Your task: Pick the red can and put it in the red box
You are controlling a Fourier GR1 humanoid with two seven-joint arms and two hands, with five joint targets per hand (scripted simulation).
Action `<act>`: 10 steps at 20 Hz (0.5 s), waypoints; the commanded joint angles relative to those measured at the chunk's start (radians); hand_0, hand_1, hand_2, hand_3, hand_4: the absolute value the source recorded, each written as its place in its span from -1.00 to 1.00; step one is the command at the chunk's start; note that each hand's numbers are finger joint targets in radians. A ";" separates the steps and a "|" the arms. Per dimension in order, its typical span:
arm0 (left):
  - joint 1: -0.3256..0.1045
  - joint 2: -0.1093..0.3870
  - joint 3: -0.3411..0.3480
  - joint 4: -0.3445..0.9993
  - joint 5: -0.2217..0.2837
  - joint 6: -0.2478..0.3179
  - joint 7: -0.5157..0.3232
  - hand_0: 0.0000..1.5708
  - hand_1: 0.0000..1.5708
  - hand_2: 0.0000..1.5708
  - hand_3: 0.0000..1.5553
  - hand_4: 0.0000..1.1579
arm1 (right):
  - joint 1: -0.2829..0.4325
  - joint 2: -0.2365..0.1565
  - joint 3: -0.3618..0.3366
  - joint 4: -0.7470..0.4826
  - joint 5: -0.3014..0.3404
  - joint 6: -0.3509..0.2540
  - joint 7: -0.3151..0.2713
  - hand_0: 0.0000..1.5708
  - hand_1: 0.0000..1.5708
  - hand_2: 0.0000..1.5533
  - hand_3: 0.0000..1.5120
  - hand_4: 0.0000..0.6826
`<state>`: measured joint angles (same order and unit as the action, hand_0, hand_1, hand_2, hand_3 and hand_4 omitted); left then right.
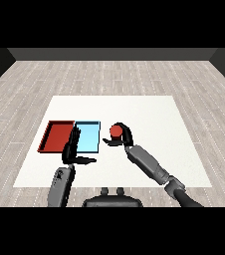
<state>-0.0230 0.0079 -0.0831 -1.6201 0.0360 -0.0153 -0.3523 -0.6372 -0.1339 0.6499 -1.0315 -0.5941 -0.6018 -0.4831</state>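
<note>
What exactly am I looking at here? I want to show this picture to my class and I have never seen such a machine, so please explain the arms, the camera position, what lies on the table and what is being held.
This is a humanoid robot seen from its own head, looking down and forward across a white table. The two grey forearms entering from the lower corners are its arms, each ending in a black hand.

The right hand is curled round a red can, at a spot to the right of the trays. The left hand holds nothing; its fingers are straight and it sits in front of the two trays.

On the table lie a red tray and, directly to its right, a light blue tray. Neither tray shows anything inside. The can is meant to go into the red one, and it is not there yet.
</note>
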 commanded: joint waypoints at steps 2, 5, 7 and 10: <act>0.007 -0.008 -0.155 0.014 -0.001 0.098 0.051 -1.00 -1.00 -1.00 -1.00 -1.00 | 0.057 -0.034 -0.019 -0.147 0.065 -0.019 0.055 0.84 0.84 0.85 0.84 0.91; -0.062 -0.008 -0.140 0.036 -0.003 0.107 0.099 -1.00 -1.00 -1.00 -1.00 -1.00 | 0.104 -0.028 -0.042 -0.214 0.137 -0.019 0.105 0.84 0.84 0.85 0.84 0.91; -0.067 -0.008 -0.146 0.040 -0.001 0.117 0.099 -1.00 -1.00 -1.00 -1.00 -1.00 | 0.172 -0.018 -0.063 -0.246 0.164 -0.005 0.080 0.84 0.84 0.85 0.84 0.91; -0.154 -0.008 -0.139 0.095 0.026 0.139 0.111 -1.00 -1.00 -1.00 -1.00 -1.00 | 0.190 -0.016 -0.095 -0.289 0.205 0.027 0.129 0.85 0.85 0.84 0.83 0.91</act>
<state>-0.1050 0.0009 -0.2176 -1.5723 0.0417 0.0996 -0.2573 -0.5019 -0.1585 0.5912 -1.2718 -0.4372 -0.6095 -0.3737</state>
